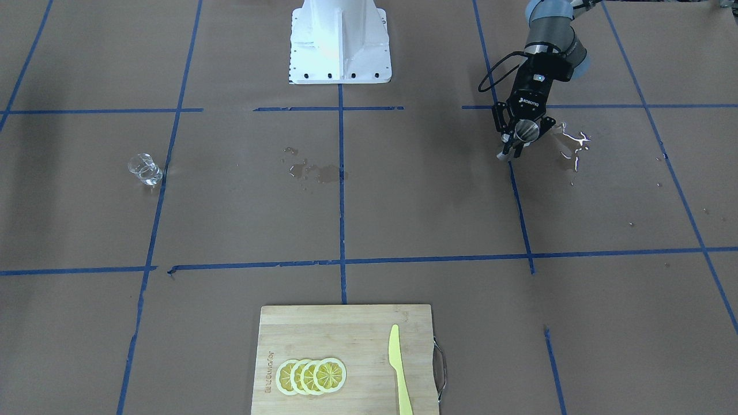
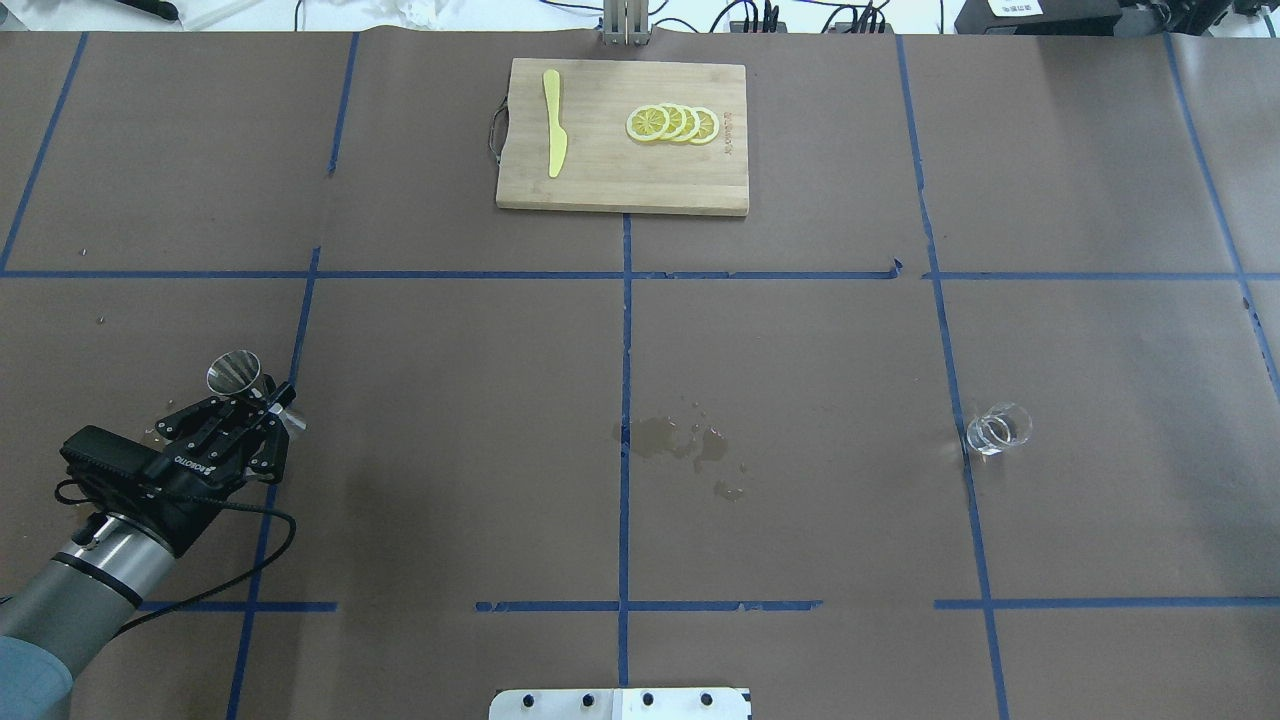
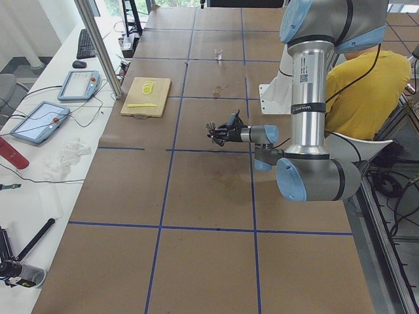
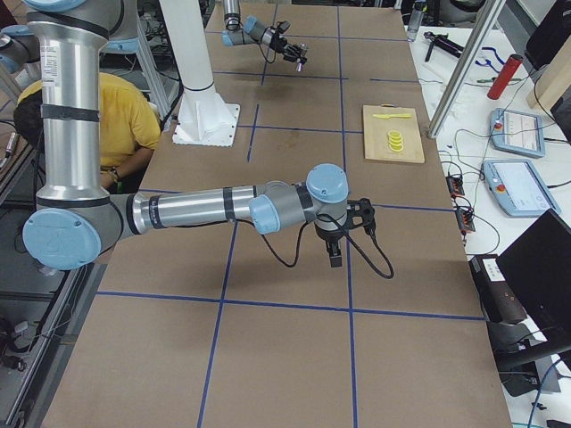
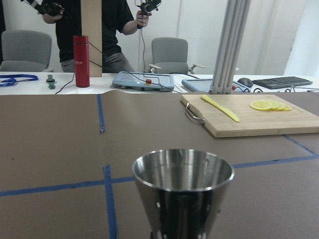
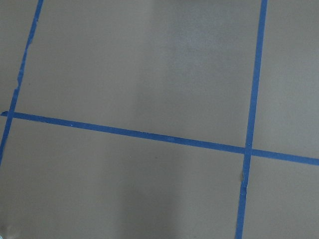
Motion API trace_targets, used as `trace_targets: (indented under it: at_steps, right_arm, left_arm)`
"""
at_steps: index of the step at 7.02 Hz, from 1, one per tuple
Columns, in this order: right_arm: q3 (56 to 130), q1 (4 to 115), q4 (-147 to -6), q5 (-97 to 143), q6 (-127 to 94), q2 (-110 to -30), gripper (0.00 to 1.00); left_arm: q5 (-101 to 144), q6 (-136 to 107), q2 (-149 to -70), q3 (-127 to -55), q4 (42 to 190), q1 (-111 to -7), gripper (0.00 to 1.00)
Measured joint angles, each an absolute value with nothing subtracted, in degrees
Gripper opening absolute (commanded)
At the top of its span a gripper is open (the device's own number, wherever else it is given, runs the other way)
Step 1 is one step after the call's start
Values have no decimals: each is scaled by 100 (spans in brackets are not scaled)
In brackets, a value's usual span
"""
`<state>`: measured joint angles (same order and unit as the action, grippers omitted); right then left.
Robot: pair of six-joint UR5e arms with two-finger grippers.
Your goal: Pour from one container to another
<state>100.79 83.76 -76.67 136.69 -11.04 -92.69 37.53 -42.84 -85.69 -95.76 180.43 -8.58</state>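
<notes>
The clear glass cup (image 2: 997,430) stands by itself on the brown paper at the table's right side, also seen as the cup (image 1: 144,169) in the front-facing view. My left gripper (image 2: 265,403) hovers low over the left side, shut on the steel jigger (image 2: 233,370) at its waist. In the left wrist view the jigger (image 5: 183,185) looks upright, open cone upward, and seems empty. My right gripper (image 4: 335,256) shows only in the exterior right view, far from both containers; it is open. The right wrist view holds only paper and blue tape.
A wet patch (image 2: 680,440) marks the table's middle, and spilled water (image 1: 576,144) glistens beside the left gripper. A wooden cutting board (image 2: 620,190) with lemon slices and a yellow knife lies at the far edge. A person in a yellow shirt (image 3: 366,85) sits behind the robot.
</notes>
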Motion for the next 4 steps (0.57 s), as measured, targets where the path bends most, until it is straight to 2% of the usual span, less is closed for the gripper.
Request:
trace_targets:
  at_steps: [2,4]
  right_arm:
    - [10300,8369,-7293,13711,-1164,-9355,100]
    - [10398,8056,-6185,13827,-2144,-9505,100]
  left_arm:
    - [3764,-3489,-8959,-9576,18289,-813,0]
    - [3753,-2954,-9799,-9434,18190,-794,0]
